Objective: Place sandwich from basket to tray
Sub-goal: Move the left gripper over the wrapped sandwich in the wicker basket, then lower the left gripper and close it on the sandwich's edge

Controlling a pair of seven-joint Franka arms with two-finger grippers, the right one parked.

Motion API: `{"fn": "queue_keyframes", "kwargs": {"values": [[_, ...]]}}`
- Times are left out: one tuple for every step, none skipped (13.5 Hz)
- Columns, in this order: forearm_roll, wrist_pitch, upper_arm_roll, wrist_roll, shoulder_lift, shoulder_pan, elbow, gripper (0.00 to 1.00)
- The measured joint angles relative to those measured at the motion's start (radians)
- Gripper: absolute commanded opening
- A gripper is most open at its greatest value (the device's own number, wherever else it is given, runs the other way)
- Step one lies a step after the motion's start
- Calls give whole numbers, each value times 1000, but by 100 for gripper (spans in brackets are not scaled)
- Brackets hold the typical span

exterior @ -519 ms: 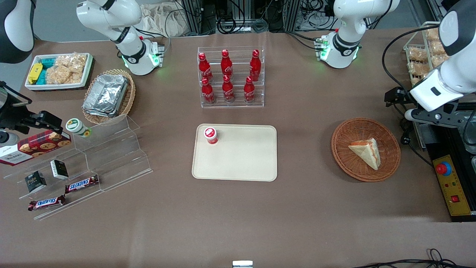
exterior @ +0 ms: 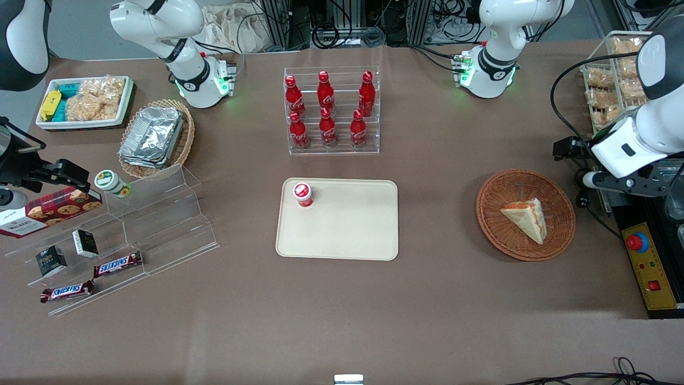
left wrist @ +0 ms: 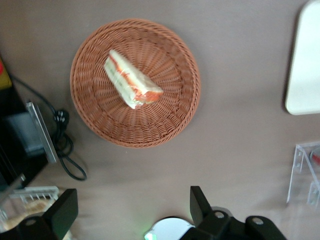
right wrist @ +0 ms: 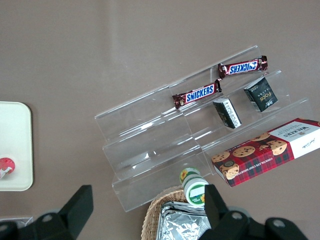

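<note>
High above the counter [exterior: 454, 299], at the working arm's end, the pincer [left wrist: 127, 212] hangs with its fingers [left wrist: 199, 202] spread wide and holding nothing, well apart from the basket [left wrist: 172, 117]. Inside that basket lies the sandwich [left wrist: 131, 80], a wedge on its side. To grasp it well, I would centre over the wedge, span its flat bread faces, descend gently, then carry it to the tray [exterior: 352, 230], clear of the red-capped bottle [exterior: 302, 193].

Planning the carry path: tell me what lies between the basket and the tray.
Only bare brown tabletop separates the basket from the tray, as the front view shows.
</note>
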Motion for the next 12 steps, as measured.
{"fn": "queue_keyframes", "kwargs": {"values": [[2,11,0,-76,5,10,-13,100],[2,52,1,-121,6,21,-41,100],[2,115,1,-151,5,29,-83,100],[2,187,1,-190,2,39,-134,100],[2,257,2,-250,-2,50,-186,100],[2,321,2,-330,-4,58,-233,100],[2,383,2,-407,-5,61,-276,100],[2,441,1,-470,-5,61,-317,100],[4,502,0,-523,-5,61,-362,100],[8,562,0,-569,-5,61,-409,100],[14,617,0,-613,-3,61,-450,100],[26,651,1,-652,2,61,-480,100]]}}
